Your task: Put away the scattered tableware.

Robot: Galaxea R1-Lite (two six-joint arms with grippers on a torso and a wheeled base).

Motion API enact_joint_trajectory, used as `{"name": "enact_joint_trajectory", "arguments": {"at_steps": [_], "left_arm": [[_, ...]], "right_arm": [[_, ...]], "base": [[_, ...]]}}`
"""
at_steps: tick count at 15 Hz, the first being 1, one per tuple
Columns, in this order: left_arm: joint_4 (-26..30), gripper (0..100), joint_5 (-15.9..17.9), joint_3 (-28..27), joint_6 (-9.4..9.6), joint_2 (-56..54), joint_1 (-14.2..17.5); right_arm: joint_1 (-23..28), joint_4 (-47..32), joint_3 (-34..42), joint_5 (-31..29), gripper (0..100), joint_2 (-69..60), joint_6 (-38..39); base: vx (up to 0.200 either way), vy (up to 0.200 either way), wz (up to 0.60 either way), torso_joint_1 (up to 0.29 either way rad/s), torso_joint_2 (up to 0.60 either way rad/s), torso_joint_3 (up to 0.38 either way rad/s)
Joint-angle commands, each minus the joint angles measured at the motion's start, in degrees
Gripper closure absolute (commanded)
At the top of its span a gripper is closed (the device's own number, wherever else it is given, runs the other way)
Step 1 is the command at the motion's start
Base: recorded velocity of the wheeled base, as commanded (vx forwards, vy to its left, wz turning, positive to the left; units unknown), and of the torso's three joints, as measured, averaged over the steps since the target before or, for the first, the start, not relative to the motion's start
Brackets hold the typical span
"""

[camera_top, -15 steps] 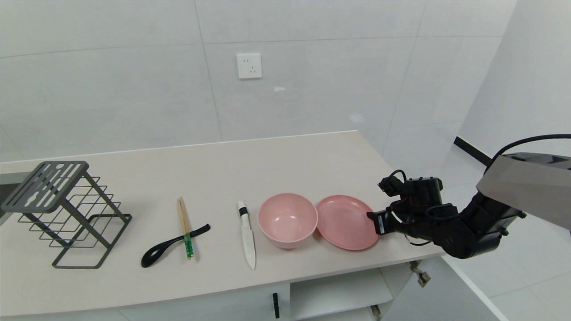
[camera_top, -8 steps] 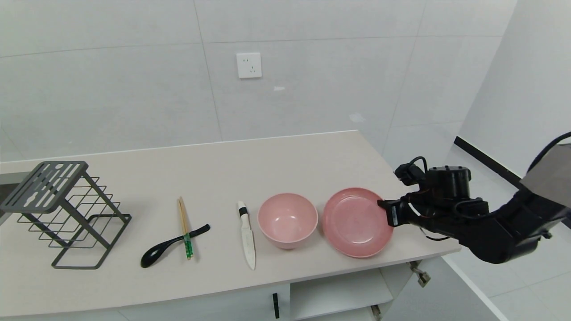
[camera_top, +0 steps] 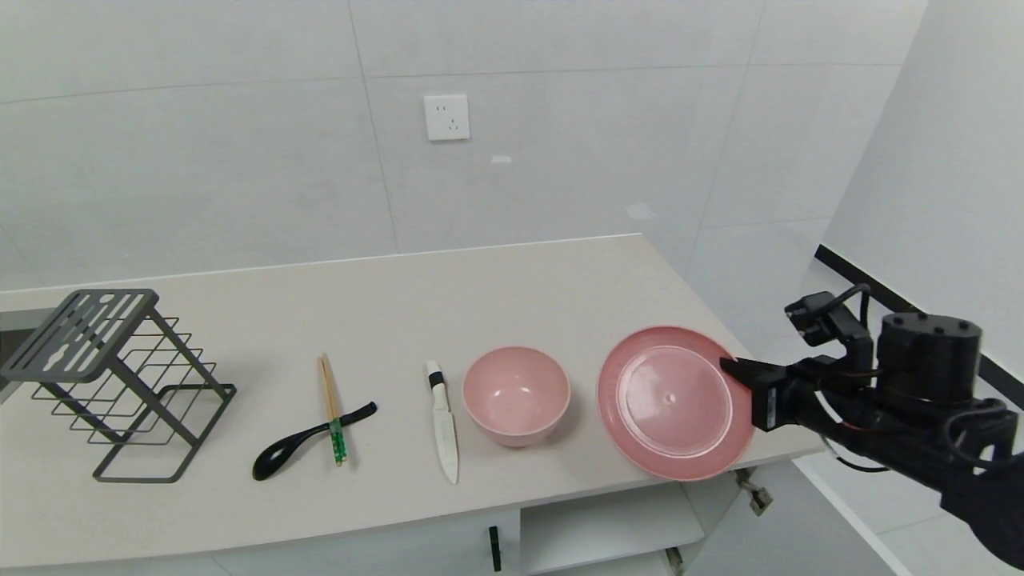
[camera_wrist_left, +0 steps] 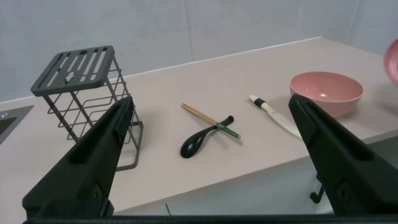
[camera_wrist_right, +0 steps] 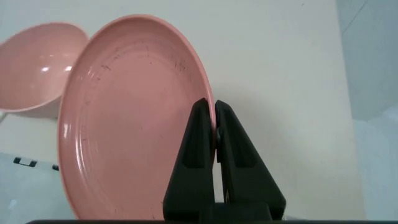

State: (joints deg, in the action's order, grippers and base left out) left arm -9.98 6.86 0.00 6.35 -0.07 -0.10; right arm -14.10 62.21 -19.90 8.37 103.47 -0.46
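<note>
Lifted and tipped on edge since earlier, the pink plate point(camera_top: 672, 400) is clamped in the right gripper point(camera_top: 740, 376) over the front right corner of the counter point(camera_top: 480, 296). The left gripper point(camera_wrist_left: 211, 102) is spread wide. The pink bowl point(camera_top: 516, 394) is set near the front edge, the wire rack point(camera_top: 112, 376) at the left edge.

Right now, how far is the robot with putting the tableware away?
Done: nothing looks stored yet. In hand: the right gripper is shut on the rim of the pink plate, which is tilted up on edge at the end of the counter. Left: the pink bowl, knife, black spoon and chopsticks lie on the counter, away from the rack; the plate also needs placing.
</note>
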Motion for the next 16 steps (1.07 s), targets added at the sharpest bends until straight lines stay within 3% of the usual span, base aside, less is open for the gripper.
{"name": "enact_joint_trajectory", "arguments": {"at_steps": [1, 5, 7, 10, 11, 13, 16], "left_arm": [[0.3, 0, 0.3, 0.0, 0.15, 0.1, 0.0], [2.2, 0, 14.0, -0.9, 0.24, 5.9, 0.1], [2.2, 0, 15.8, -4.1, 0.15, 9.9, 0.0], [2.0, 0, 21.0, -11.5, 0.24, 21.2, -0.4], [1.2, 0, 23.1, -13.3, 0.33, 26.4, -0.6], [-6.2, 0, 25.9, -13.8, 0.33, 33.2, -1.8], [-18.2, 0, 25.9, -12.8, 0.50, 42.3, -2.5]], "right_arm": [[-0.1, 0.1, 5.7, 0.2, 100, -10.7, -0.1], [0.8, 0.1, 9.2, 0.2, 100, -20.9, 0.3], [1.4, 0.7, 10.5, 0.2, 100, -23.7, 0.4], [9.4, 3.8, 13.4, 0.5, 100, -28.0, 0.5], [9.5, 4.1, 13.8, 0.5, 100, -28.9, 0.2], [9.3, 4.1, 12.4, 0.5, 100, -29.7, 0.1], [7.0, 4.1, 11.1, 0.6, 100, -31.1, 0.1]], "base": [[0.000, 0.000, 0.00, 0.000, 0.00, 0.000], [0.000, 0.000, 0.00, 0.000, 0.00, 0.000], [0.000, 0.000, 0.00, 0.000, 0.00, 0.000], [0.000, 0.000, 0.00, 0.000, 0.00, 0.000], [0.000, 0.000, 0.00, 0.000, 0.00, 0.000], [0.000, 0.000, 0.00, 0.000, 0.00, 0.000], [0.000, 0.000, 0.00, 0.000, 0.00, 0.000]]}}
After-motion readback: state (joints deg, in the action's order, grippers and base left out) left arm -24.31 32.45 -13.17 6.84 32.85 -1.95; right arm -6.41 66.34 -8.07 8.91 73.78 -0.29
